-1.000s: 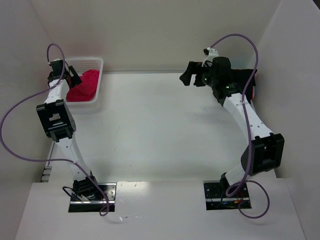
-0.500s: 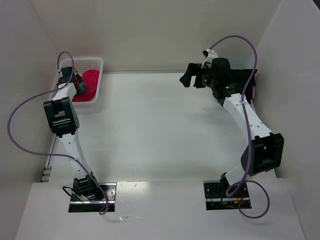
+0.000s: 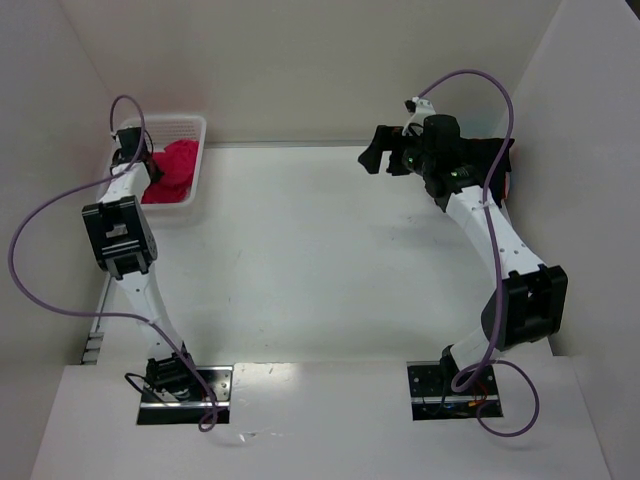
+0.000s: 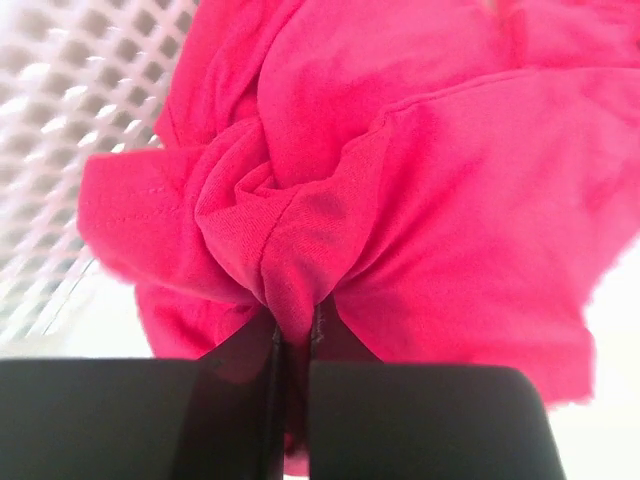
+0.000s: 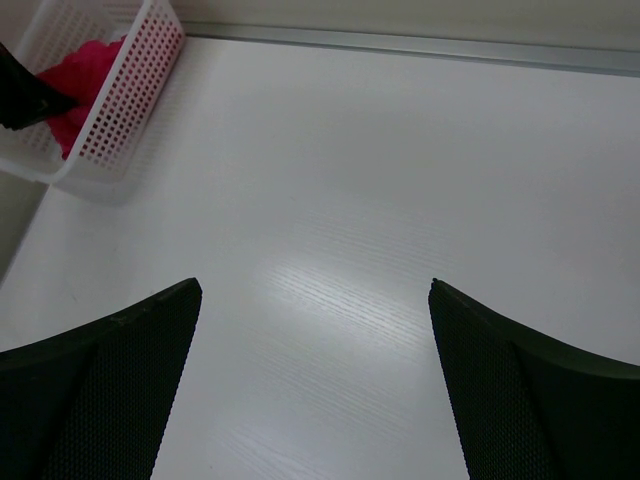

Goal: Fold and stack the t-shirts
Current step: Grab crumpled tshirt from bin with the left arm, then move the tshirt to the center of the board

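At the far left corner of the table [image 3: 300,250], the red shirt [image 4: 420,170] lay crumpled in the basket [image 3: 198,128]. From above only part of it showed. The left arm crossed one side and the basket wall cut off its lower edge, so neither sleeves nor collar could be picked out. Whatever lay under the heap was out of sight.

The left gripper [image 4: 293,335] had its jaws pressed almost together, pinching a raised fold of the shirt. The cloth ran down into the narrow slit, and its pinched end was lost there. Close up, the shirt was soft, matte, pink-red knit, gathered into rounded, twisted folds, with a stitched hem along one edge. Its far corner was washed out by glare.

The basket was white plastic and rectangular, its walls a grid of small holes, blurred in the left wrist view.

The right gripper [image 3: 378,152] hung above the far right of the table, well apart from the basket, with its jaws spread wide and nothing between them. Its own view showed the dark, fine-textured inner faces of its fingers, cut off by the frame.

The table was white, with a faint wood grain and a soft sheen. Plain pale walls [image 3: 300,70] closed it in at the back and on both sides.
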